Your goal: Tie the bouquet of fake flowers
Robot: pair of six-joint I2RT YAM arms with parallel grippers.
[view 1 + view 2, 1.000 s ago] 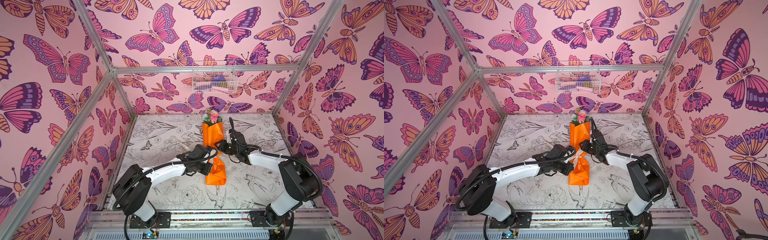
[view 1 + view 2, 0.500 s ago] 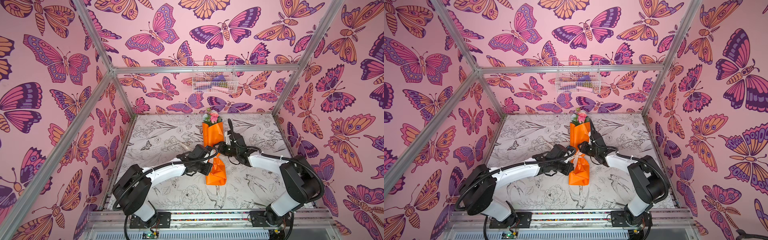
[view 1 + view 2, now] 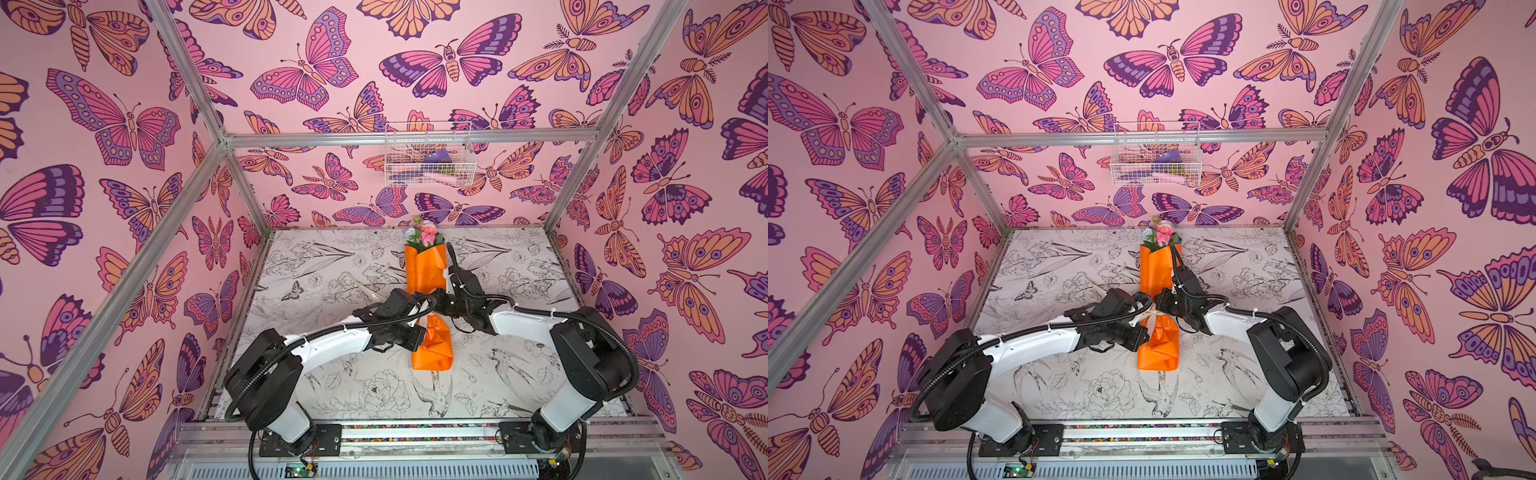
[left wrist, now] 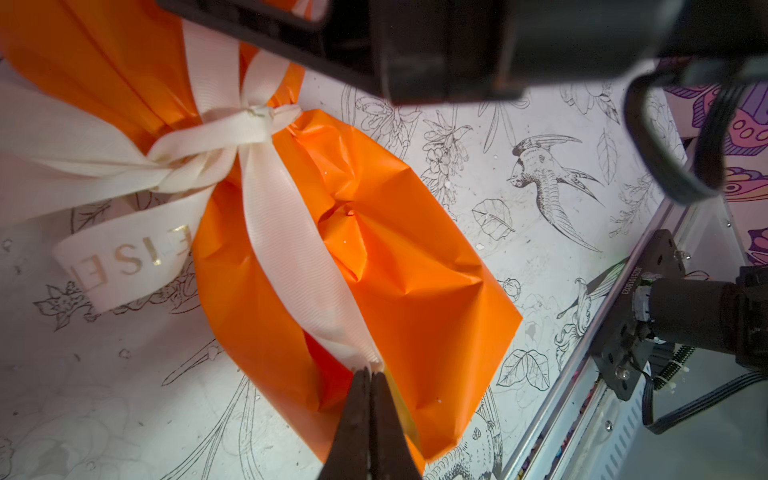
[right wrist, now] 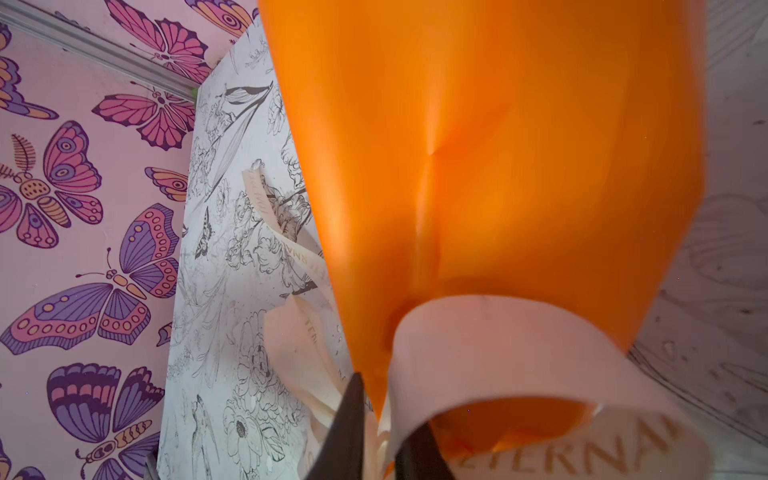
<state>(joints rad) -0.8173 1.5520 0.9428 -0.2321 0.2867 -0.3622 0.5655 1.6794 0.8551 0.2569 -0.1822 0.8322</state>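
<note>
The bouquet of fake flowers (image 3: pixel 426 270) lies along the table's middle in both top views, pink and white blooms (image 3: pixel 1160 235) at the far end and orange paper (image 4: pixel 395 257) round the stems. A cream lettered ribbon (image 4: pixel 282 232) is knotted round its waist. My left gripper (image 4: pixel 369 372) is shut on one ribbon end over the lower wrap. My right gripper (image 5: pixel 384 428) is closing on a ribbon loop (image 5: pixel 498 332) at the waist. In both top views the two grippers, left (image 3: pixel 419 311) and right (image 3: pixel 436 301), meet at the knot, their tips mostly hidden.
A loose ribbon tail (image 5: pixel 291 245) curls over the printed table (image 3: pixel 332 266) left of the bouquet. A white wire basket (image 3: pixel 428 153) hangs on the back wall. Butterfly-patterned walls and a metal frame (image 3: pixel 573 174) close in the table.
My right gripper is still closing on the ribbon loop, after standing partly open, and has shifted slightly toward the bouquet. The left gripper has kept its hold and place.
</note>
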